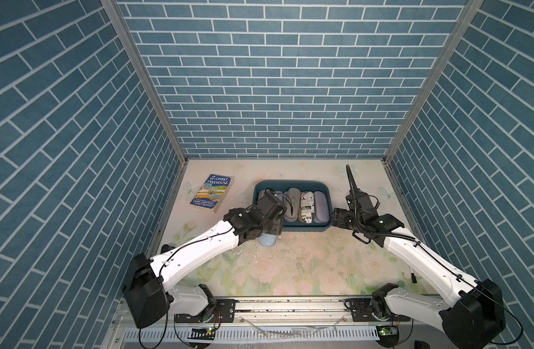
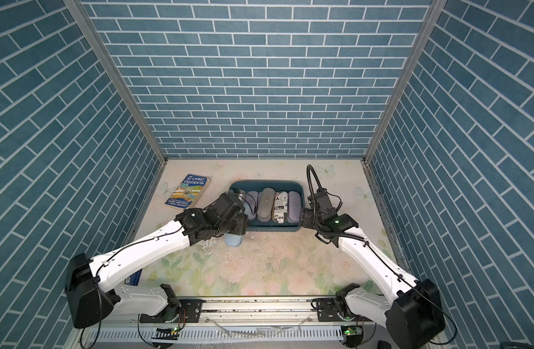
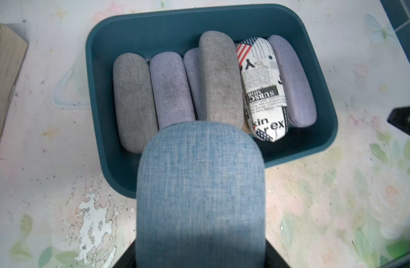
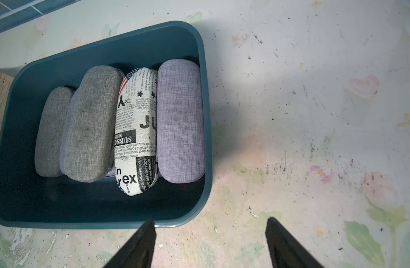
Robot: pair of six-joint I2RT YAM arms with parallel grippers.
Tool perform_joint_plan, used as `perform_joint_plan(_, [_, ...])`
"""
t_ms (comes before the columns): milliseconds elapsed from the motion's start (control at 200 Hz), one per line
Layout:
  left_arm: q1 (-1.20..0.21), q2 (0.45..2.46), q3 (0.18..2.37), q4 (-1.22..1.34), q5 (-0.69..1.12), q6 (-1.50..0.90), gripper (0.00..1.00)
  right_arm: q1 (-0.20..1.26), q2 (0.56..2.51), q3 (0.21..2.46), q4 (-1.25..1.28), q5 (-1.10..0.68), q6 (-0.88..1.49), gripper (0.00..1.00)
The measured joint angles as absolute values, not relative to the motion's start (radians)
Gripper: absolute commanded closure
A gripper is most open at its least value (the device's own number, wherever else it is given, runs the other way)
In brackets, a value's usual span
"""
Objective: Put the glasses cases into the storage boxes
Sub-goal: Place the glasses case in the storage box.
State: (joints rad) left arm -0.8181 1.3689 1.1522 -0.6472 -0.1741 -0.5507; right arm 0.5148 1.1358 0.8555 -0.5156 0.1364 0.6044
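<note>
L arm's fingers (image 3: pixel 276 258) grip the light-blue case (image 3: pixel 200 185) at the tub's (image 3: pixel 153 27) near rim, long axis pointing into it, parallel w/ the cases inside (image 3: pixel 132 102); R arm's fingers (image 4: pixel 141 246) stand apart, empty, beside the tub's near-right corner.

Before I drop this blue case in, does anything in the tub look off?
Yes. The middle grey case rides on top of its neighbours, half covering a lavender case, not flat in the tub. The newspaper-print case beside it lies flat. Nothing spilled.
</note>
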Motion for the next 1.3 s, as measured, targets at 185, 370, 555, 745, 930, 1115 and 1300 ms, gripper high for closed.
perform_joint_plan(185, [-0.715,1.524,1.205,-0.579,-0.145,-0.525,0.36,0.515,1.137,0.856,-0.516,0.143,0.601,0.24])
perform_joint_plan(370, [-0.644,1.68,1.267,-0.514,-0.137,-0.512,0.36,0.514,1.148,0.867,-0.517,0.145,0.596,0.24])
perform_joint_plan(555, [-0.616,1.829,1.364,-0.474,-0.126,-0.498,0.36,0.509,1.156,0.875,-0.517,0.149,0.594,0.24])
perform_joint_plan(745, [-0.609,1.932,1.436,-0.457,-0.099,-0.493,0.35,0.502,1.159,0.875,-0.52,0.153,0.593,0.24])
perform_joint_plan(930, [-0.608,1.977,1.462,-0.449,-0.078,-0.493,0.35,0.494,1.161,0.875,-0.52,0.153,0.591,0.24])
perform_joint_plan(1115, [-0.607,1.987,1.472,-0.445,-0.055,-0.502,0.32,0.487,1.174,0.875,-0.52,0.153,0.579,0.24])
perform_joint_plan(1300, [-0.607,1.987,1.487,-0.446,-0.051,-0.505,0.22,0.481,1.187,0.875,-0.519,0.15,0.575,0.24])
